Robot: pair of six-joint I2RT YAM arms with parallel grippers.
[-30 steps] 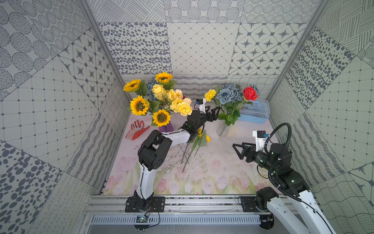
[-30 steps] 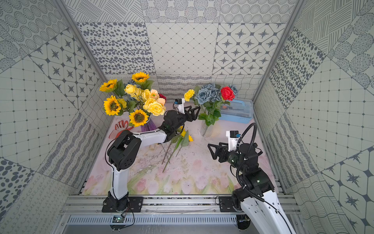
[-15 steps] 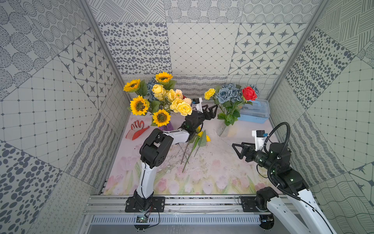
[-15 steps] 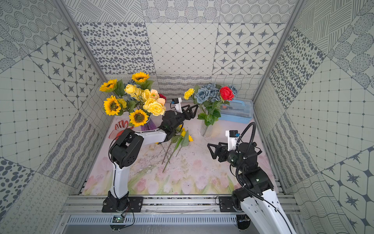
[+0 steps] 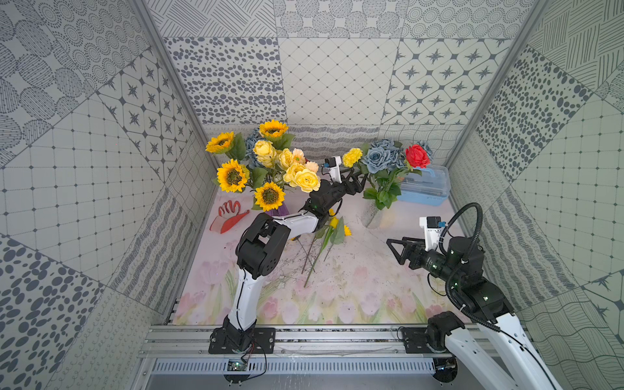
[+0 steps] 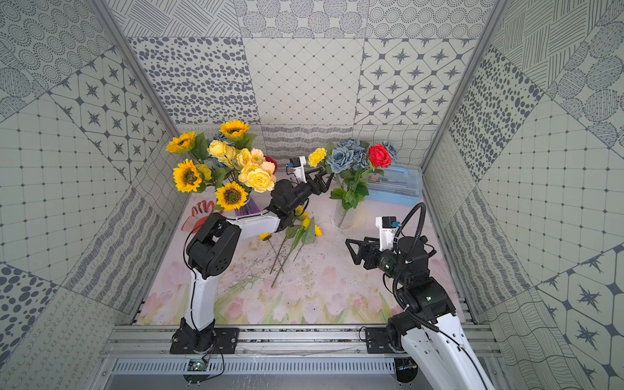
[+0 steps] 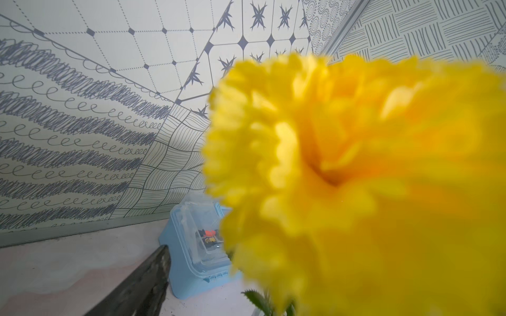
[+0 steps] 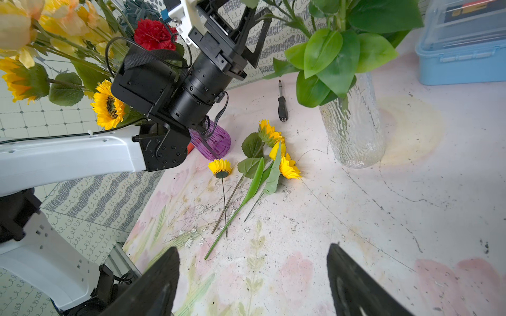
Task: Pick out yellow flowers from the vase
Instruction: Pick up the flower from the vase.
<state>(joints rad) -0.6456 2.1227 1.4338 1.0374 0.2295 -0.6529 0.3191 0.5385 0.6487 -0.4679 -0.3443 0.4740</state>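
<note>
A yellow carnation stands in the clear glass vase with grey-blue roses and a red rose. My left gripper is open, raised beside the carnation's stem just below the bloom. In the left wrist view the blurred carnation fills the picture and hides one finger; the other finger shows. Several yellow flowers lie on the table. Sunflowers and pale yellow roses fill a purple vase. My right gripper hovers open and empty.
A light blue lidded box sits behind the glass vase at the back right. A red tool lies at the left wall. A screwdriver lies between the two vases. Patterned walls enclose the table on three sides.
My left gripper has risen a little and moved back toward the carnation. The right arm has barely shifted.
</note>
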